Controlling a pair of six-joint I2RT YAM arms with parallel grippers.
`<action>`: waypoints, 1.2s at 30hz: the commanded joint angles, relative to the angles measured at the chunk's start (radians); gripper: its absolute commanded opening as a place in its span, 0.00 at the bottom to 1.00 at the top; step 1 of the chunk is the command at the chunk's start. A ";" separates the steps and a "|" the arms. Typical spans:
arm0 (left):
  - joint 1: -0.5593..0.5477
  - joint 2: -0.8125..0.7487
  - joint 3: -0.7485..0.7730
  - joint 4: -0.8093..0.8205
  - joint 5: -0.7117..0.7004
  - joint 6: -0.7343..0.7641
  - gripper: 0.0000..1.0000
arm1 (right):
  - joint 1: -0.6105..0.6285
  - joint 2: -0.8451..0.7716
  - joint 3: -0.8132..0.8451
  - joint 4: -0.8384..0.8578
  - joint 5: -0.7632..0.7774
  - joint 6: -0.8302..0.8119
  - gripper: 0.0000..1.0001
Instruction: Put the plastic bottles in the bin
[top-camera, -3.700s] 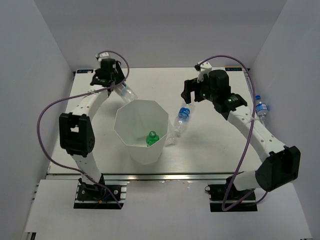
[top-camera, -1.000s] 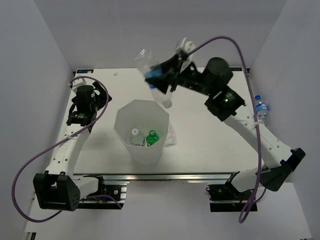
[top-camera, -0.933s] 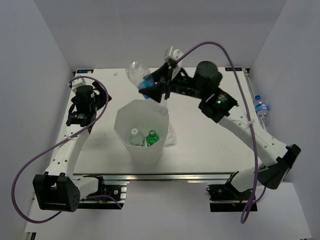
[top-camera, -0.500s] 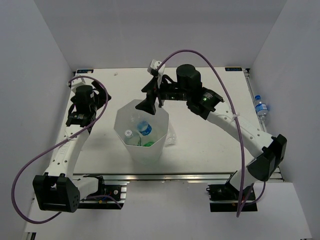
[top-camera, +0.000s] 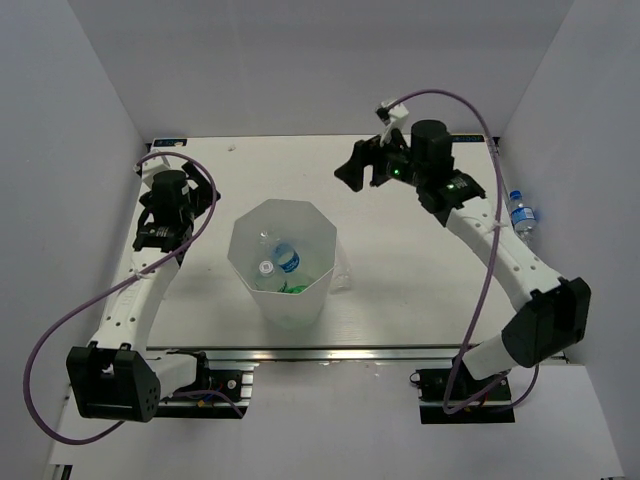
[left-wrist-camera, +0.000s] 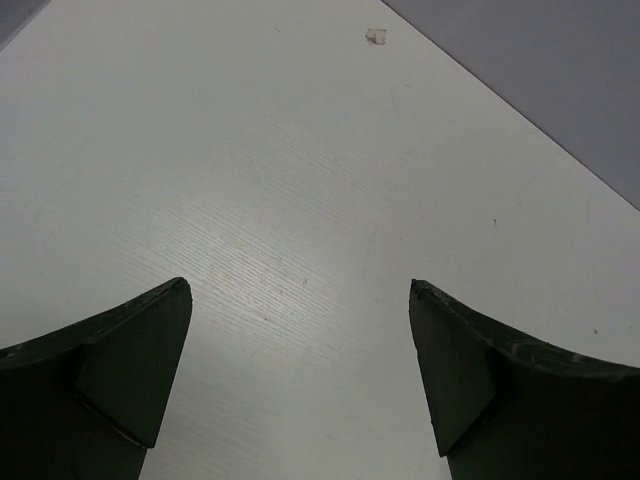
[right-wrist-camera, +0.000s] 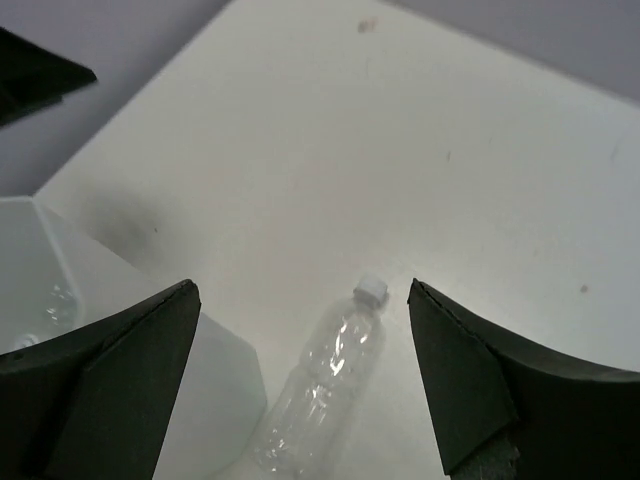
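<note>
The white bin (top-camera: 243, 232) stands mid-table and holds a blue-labelled bottle (top-camera: 286, 258), a clear white-capped bottle (top-camera: 265, 268) and a partly hidden green bottle (top-camera: 291, 289). A clear bottle (top-camera: 343, 272) lies on the table against the bin's right side. In the right wrist view this bottle (right-wrist-camera: 325, 385) lies next to the bin wall (right-wrist-camera: 222, 388). Another blue-labelled bottle (top-camera: 521, 215) lies at the table's far right edge. My right gripper (top-camera: 361, 171) is open and empty, raised right of and beyond the bin (right-wrist-camera: 300, 290). My left gripper (top-camera: 172, 198) is open and empty over bare table left of the bin (left-wrist-camera: 298, 288).
A small white scrap (left-wrist-camera: 376, 36) lies near the table's far edge ahead of the left gripper. Grey walls enclose the table on the left, back and right. The left arm's purple cable (top-camera: 60, 320) loops off the left side.
My right gripper carried a blue-labelled bottle over the bin, let it fall in, then drew back up and to the right, open. The left arm stayed nearly still over the last second.
</note>
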 joint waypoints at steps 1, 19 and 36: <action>-0.001 0.015 0.010 -0.014 -0.021 0.014 0.98 | 0.007 0.076 -0.060 -0.046 -0.007 0.037 0.89; 0.000 0.055 0.017 -0.020 0.002 0.024 0.98 | 0.079 0.612 0.050 -0.106 -0.093 0.017 0.89; -0.001 0.027 0.005 -0.005 0.007 0.015 0.98 | -0.107 0.172 0.321 -0.158 0.015 -0.024 0.31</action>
